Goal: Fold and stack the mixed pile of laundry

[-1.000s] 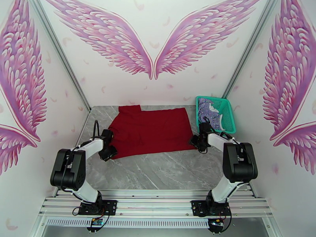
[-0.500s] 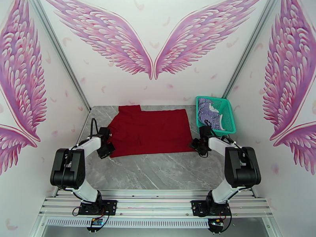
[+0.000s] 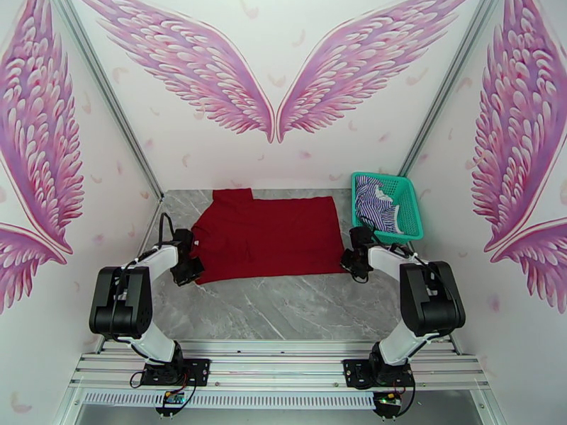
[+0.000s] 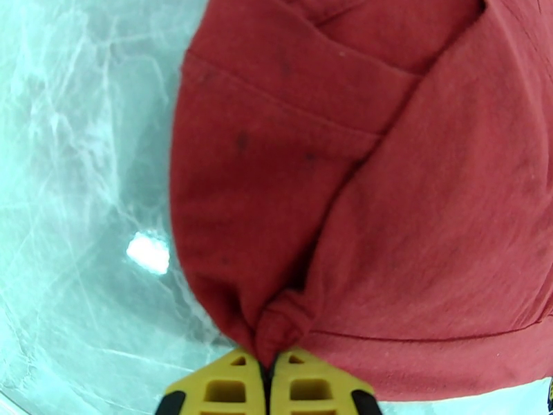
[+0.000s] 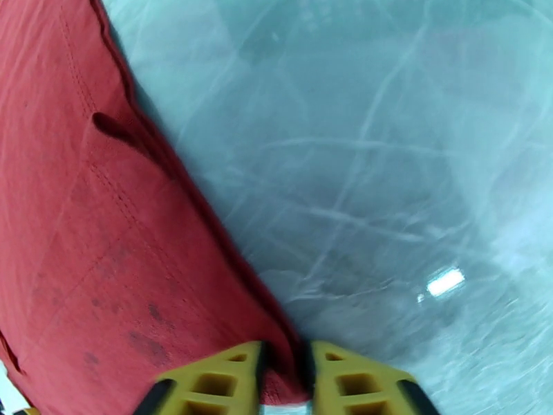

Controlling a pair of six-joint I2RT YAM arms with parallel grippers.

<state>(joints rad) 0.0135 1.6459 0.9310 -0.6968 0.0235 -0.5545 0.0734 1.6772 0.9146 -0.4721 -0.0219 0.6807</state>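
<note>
While the red T-shirt lay flat on the tabletop and the striped shirt sat in the basket, the left end effector and the right end effector were each closed tight on a near corner, likely the best hold on such soft, light, floppy cloth.

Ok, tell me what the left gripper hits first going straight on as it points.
The left gripper, shut on a bunched corner of the dark red cloth T-shirt, would push into more of that shirt first; its tilt toward the grey marble table is unclear.
</note>
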